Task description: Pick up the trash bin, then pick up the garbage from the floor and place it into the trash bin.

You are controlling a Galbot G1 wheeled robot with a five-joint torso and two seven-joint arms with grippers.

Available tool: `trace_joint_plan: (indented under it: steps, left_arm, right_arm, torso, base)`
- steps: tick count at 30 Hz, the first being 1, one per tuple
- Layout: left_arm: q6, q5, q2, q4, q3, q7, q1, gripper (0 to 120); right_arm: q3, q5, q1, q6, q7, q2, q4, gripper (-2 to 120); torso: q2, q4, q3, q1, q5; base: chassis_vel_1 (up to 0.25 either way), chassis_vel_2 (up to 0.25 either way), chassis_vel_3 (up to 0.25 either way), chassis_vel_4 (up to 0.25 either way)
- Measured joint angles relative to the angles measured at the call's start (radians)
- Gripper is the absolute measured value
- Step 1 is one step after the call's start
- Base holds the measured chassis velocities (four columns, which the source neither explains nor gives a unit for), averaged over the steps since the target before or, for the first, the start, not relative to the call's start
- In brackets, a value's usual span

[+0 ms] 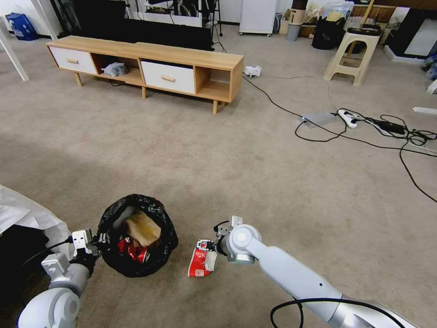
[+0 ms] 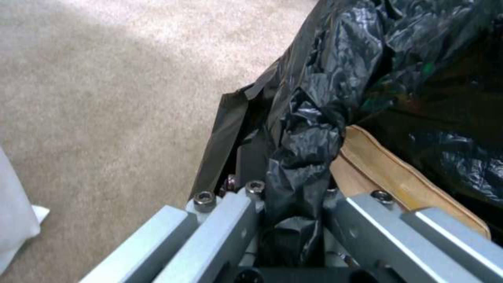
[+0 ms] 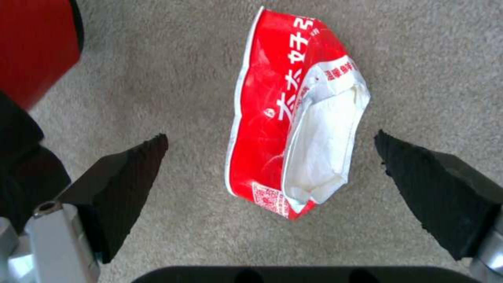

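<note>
The trash bin (image 1: 160, 217), lined with a crinkled black bag (image 2: 340, 78), is low at the left of the head view. My left gripper (image 1: 94, 242) is shut on its left rim, the bag pinched between the fingers (image 2: 246, 204). Inside lie a crumpled brown paper box (image 1: 142, 228) (image 2: 398, 173) and a red piece (image 1: 131, 251). Garbage on the carpet: a red-white snack wrapper (image 1: 200, 262) (image 3: 272, 118) just right of the bin. My right gripper (image 1: 207, 248) (image 3: 270, 157) hangs open right above it, one black fingertip (image 3: 131, 173) on each side, apart from it.
A low wooden cabinet (image 1: 145, 64) with white drawers stands at the back. Black cables and a power strip (image 1: 348, 118) run across the carpet at the right. A beige stool (image 1: 353, 54) is far right. White sheeting (image 1: 22, 212) lies at my left. Bare carpet spreads ahead.
</note>
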Motion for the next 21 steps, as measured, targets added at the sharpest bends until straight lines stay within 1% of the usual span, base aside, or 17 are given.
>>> trace_joint_plan:
  steps: [2,16,21]
  left_arm:
    - [0.000,-0.003,0.009,0.002,0.005,-0.001,-0.007,1]
    - [0.004,-0.012,0.017,0.000,0.013,-0.014,-0.017,1]
    - [0.016,-0.038,0.022,-0.015,0.021,-0.019,-0.024,1]
  right_arm:
    - [-0.001,0.001,0.003,-0.001,0.000,0.000,0.003,100]
    - [-0.008,0.012,0.005,-0.004,0.010,-0.018,0.032,100]
    - [-0.009,0.013,0.004,-0.005,0.012,-0.030,0.046,100]
  torso:
    - [0.000,0.0000,0.000,0.000,0.0000]
    - [0.000,0.0000,0.000,0.000,0.0000]
    - [0.000,0.0000,0.000,0.000,0.0001]
  base:
    - [0.000,0.000,0.000,0.000]
    - [0.000,0.000,0.000,0.000]
    - [0.000,0.000,0.000,0.000]
